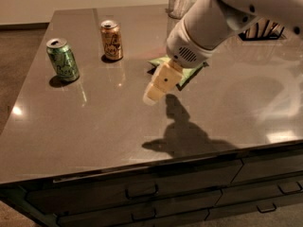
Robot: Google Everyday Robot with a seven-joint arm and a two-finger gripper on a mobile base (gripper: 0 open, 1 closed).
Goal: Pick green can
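The green can [62, 59] stands upright at the left side of the grey countertop [94, 126], shiny green with pale markings and a silver top. My gripper [152, 96] hangs above the middle of the counter, well to the right of the green can and apart from it. Its cream-coloured end points down and to the left. The white arm reaches in from the upper right.
An orange-brown can [111, 40] stands behind and to the right of the green can. A flat green chip bag [188, 72] lies partly hidden under the arm. A metal cup [180, 0] stands at the back edge. A dark basket [263, 30] sits at the back right. Drawers run below the counter's front edge.
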